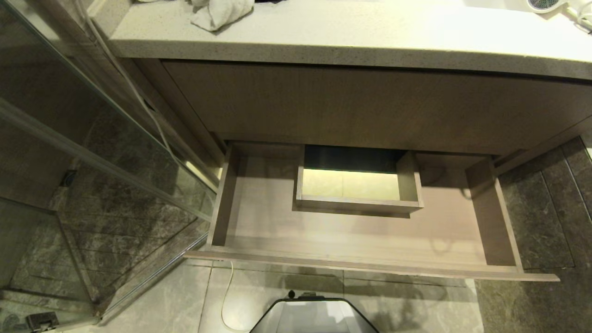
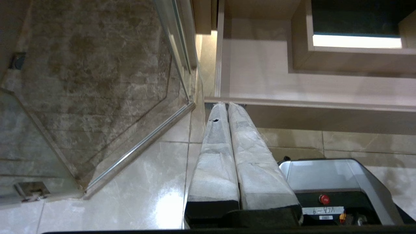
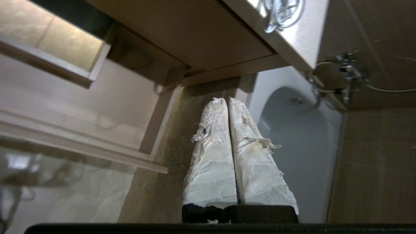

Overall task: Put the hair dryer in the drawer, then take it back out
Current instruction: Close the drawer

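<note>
The drawer (image 1: 351,238) stands pulled out below the vanity, and nothing lies in its U-shaped inside around the boxed cut-out (image 1: 356,203). Only a part of the white hair dryer (image 1: 547,4) shows, on the countertop at the far right, with its cord (image 1: 582,16) beside it. The coiled cord (image 3: 281,13) also shows at the counter's edge in the right wrist view. Neither gripper appears in the head view. My left gripper (image 2: 227,104) is shut and empty, short of the drawer's front edge (image 2: 308,103). My right gripper (image 3: 226,100) is shut and empty, back from the drawer's right end (image 3: 159,120).
A white towel (image 1: 222,14) lies on the countertop (image 1: 351,39). A glass shower door (image 1: 92,152) stands at the left, with a thin white cable (image 1: 138,97) hanging along it. A bathtub (image 3: 302,136) is at the right. My base (image 1: 314,317) is in front of the drawer.
</note>
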Tool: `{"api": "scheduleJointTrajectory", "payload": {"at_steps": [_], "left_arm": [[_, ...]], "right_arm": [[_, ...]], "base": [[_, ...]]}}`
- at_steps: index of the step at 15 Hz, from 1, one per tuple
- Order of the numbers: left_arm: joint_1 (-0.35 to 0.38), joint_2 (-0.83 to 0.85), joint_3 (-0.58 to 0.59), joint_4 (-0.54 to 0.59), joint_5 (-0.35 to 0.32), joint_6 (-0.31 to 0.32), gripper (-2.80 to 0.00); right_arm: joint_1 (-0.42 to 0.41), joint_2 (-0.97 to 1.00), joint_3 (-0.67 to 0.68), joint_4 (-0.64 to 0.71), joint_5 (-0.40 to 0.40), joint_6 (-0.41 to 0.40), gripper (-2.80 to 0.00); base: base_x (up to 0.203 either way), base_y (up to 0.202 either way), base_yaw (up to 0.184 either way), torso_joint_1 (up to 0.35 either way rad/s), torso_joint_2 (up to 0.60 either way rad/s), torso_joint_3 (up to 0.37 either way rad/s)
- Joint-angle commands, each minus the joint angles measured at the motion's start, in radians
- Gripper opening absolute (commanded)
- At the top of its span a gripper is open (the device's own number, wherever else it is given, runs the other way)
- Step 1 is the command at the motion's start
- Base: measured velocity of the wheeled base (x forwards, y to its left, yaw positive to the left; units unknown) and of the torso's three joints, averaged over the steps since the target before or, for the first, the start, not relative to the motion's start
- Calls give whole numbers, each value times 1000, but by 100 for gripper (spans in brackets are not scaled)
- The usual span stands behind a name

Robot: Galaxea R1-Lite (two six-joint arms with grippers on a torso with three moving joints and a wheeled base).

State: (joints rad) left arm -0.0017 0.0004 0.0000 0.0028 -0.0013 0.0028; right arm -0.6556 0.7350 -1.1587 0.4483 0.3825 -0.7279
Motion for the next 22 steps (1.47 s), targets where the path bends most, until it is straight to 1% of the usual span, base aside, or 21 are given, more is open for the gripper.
{"api": "scheduleJointTrajectory", "payload": {"at_steps": [1, 6, 9, 13, 22], "left_arm": [[0, 0, 2, 0, 0, 0, -280], [0, 0, 0, 0, 0, 0, -280], [0, 0, 1, 0, 0, 0, -280], [0, 0, 0, 0, 1, 0, -280], [0, 0, 1, 0, 0, 0, -280]], "right_arm": [[-1, -64, 25, -15, -7, -4, -280], [0, -167, 47, -18, -38, -43, -280], [2, -207, 50, 48, -38, -44, -280], [2, -221, 72, 74, -29, -41, -280], [2, -255, 227, 41, -26, -42, -280]], "base": [[0, 0, 0, -319, 403, 52], [0, 0, 0, -308, 522, 208], [0, 0, 0, -298, 530, 228], [0, 0, 0, -291, 507, 215], [0, 0, 0, -268, 417, 160]]}}
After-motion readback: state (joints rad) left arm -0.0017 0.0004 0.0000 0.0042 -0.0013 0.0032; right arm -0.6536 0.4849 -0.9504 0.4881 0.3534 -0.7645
